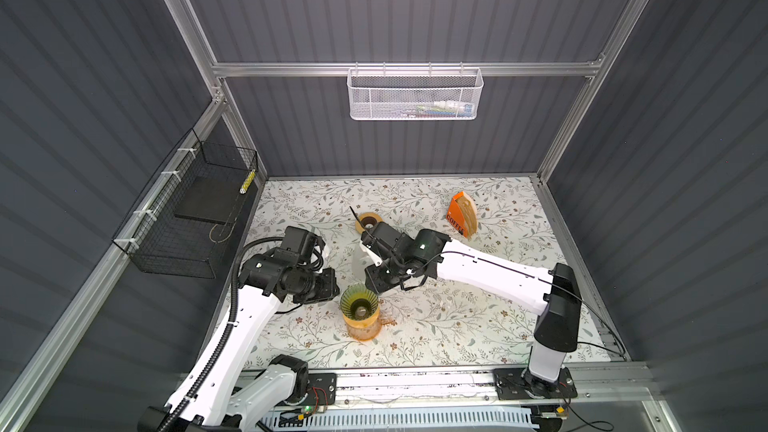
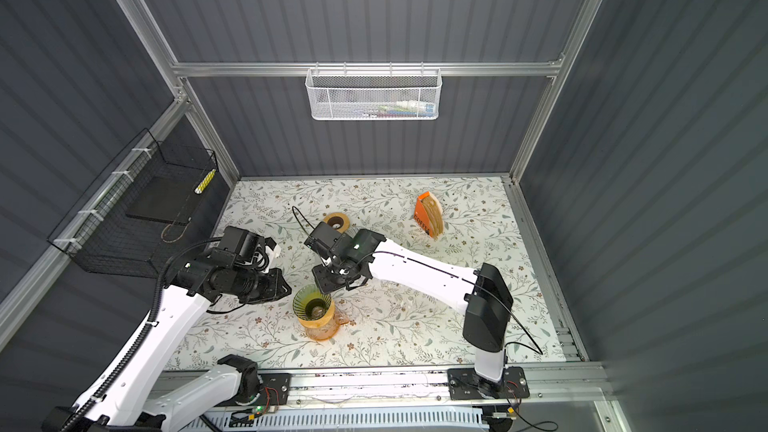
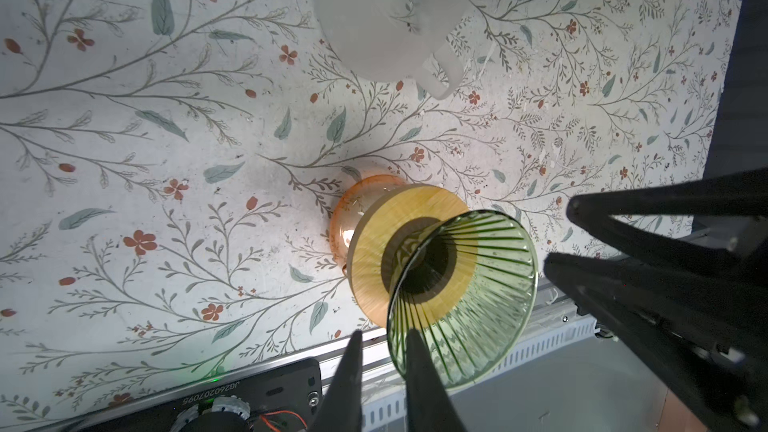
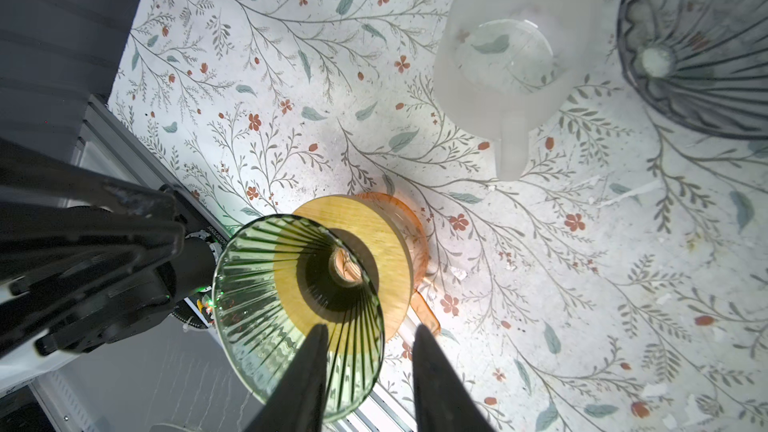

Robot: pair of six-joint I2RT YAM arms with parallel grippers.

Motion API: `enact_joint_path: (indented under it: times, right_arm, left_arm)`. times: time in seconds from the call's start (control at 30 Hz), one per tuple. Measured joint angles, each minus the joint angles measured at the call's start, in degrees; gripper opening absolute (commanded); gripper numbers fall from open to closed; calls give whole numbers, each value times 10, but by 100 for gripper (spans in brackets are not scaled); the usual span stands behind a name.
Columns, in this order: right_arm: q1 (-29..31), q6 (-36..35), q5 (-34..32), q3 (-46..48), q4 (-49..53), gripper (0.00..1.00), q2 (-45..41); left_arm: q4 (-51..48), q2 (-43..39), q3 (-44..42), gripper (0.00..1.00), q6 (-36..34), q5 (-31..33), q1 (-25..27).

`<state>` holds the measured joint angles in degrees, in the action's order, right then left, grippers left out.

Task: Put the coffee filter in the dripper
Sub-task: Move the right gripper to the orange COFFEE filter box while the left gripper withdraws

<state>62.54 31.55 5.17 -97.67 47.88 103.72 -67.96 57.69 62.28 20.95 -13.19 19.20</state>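
The dripper (image 1: 359,304) (image 2: 312,305) is green ribbed glass on a wooden collar, standing on an orange carafe (image 1: 362,331) near the table's front. It holds nothing that I can see. Brown coffee filters (image 1: 469,218) (image 2: 436,218) stand in an orange holder at the back right. My left gripper (image 3: 384,332) (image 1: 336,289) hovers at the dripper's (image 3: 478,313) left rim, its fingers slightly apart and touching nothing. My right gripper (image 4: 370,327) (image 1: 372,288) hangs over the dripper's (image 4: 257,305) far rim, open wider, one finger above the bowl and one outside it. Neither holds a filter.
A frosted white carafe (image 4: 515,56) (image 3: 390,14) stands just behind the dripper, and a grey ribbed dripper (image 4: 698,43) beside a wooden collar (image 1: 368,222) behind that. A black wire basket (image 1: 187,218) hangs on the left wall. The metal rail (image 1: 415,384) borders the front.
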Motion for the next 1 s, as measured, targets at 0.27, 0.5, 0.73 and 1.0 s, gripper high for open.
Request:
enact_joint_path:
  times: [0.27, 0.5, 0.73, 1.0]
  right_arm:
    - [-7, 2, -34, 53, -34, 32, -72]
    - [-67, 1, -61, 191, -77, 28, -180]
    - [-206, -26, -78, 316, -121, 25, -284]
    - [-350, -65, -73, 378, -181, 21, -305]
  left_arm:
    - [48, -11, 18, 22, 40, 26, 0]
    - [155, 33, 57, 21, 67, 31, 0]
    - [271, 55, 58, 22, 81, 19, 0]
    - [342, 105, 53, 22, 81, -4, 0]
